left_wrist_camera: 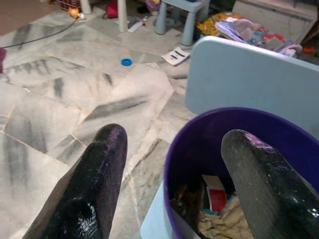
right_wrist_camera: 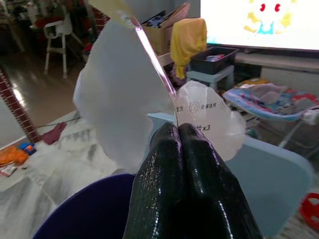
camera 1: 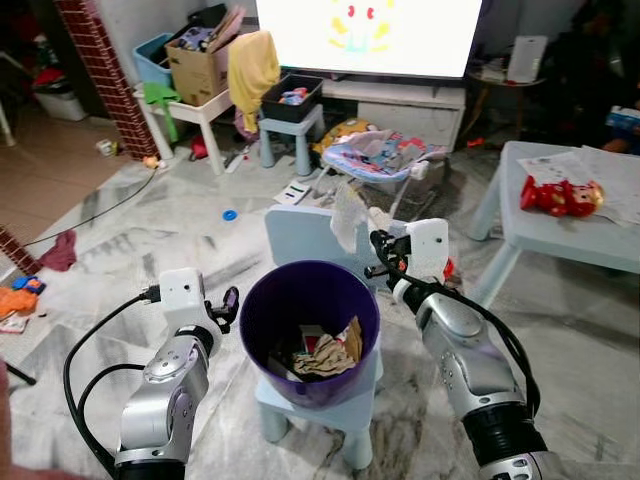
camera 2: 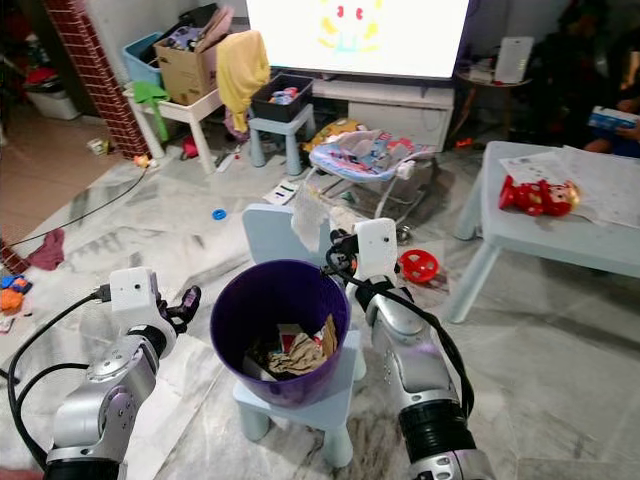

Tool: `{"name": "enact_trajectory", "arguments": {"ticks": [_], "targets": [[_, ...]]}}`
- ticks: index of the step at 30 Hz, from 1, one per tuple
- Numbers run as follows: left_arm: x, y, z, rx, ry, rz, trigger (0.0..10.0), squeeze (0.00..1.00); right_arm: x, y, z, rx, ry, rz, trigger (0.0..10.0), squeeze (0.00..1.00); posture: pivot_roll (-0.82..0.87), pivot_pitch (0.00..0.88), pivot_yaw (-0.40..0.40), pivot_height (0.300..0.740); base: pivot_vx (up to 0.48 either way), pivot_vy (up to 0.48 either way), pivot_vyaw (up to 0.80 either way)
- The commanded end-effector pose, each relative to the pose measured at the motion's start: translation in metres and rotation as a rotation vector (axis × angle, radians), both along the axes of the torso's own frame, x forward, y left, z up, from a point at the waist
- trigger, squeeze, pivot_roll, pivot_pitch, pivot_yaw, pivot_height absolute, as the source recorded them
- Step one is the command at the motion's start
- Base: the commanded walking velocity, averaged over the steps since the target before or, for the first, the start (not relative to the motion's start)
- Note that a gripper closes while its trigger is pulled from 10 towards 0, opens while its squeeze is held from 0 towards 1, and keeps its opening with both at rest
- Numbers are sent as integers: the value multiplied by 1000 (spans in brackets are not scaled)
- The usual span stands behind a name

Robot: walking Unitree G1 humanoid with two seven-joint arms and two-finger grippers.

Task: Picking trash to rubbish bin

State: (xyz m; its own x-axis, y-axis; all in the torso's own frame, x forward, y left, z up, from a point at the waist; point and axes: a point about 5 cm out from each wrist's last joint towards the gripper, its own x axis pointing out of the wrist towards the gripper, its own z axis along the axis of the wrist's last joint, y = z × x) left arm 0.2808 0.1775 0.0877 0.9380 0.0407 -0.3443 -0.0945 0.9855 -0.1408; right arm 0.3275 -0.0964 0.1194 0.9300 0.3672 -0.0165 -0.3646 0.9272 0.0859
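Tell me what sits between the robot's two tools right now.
The purple bin, on a pale blue chair, sits between the open left tool and the right tool pinching a clear plastic wrapper, per the eye views.

Purple bin (camera 1: 310, 325) on pale blue chair (camera 1: 300, 232); translucent white wrapper (right_wrist_camera: 129, 89); black fingers (left_wrist_camera: 92, 184); grey-veined marble floor (camera 1: 150, 220).

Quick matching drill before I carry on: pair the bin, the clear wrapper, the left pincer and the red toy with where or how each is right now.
Things:
1. purple bin
2. clear wrapper
3. left pincer
4. red toy

States:
A. open, beside the bin's rim
B. lying on the pale blue table
C. standing on a small blue chair, trash inside
D. pinched in the right pincer above the bin

Pairs: 1-C, 2-D, 3-A, 4-B
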Motion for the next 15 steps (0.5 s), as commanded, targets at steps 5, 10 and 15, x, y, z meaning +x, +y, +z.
{"name": "enact_trajectory", "arguments": {"ticks": [5, 10, 15], "targets": [[1, -2, 3, 6, -5, -18, 10000, 0, 3, 5, -3, -16, -6, 20, 0, 0, 98, 0, 29, 740, 0, 0, 0], [0, -1, 1, 11, 6, -15, 10000, 0, 1, 10, -18, -34, 49, 51, 0, 0, 101, 0, 31, 740, 0, 0, 0], [-4, 1, -5, 18, 26, -26, 10000, 0, -6, 22, -48, -82, 176, 134, 0, 0, 111, 0, 29, 740, 0, 0, 0]]}}
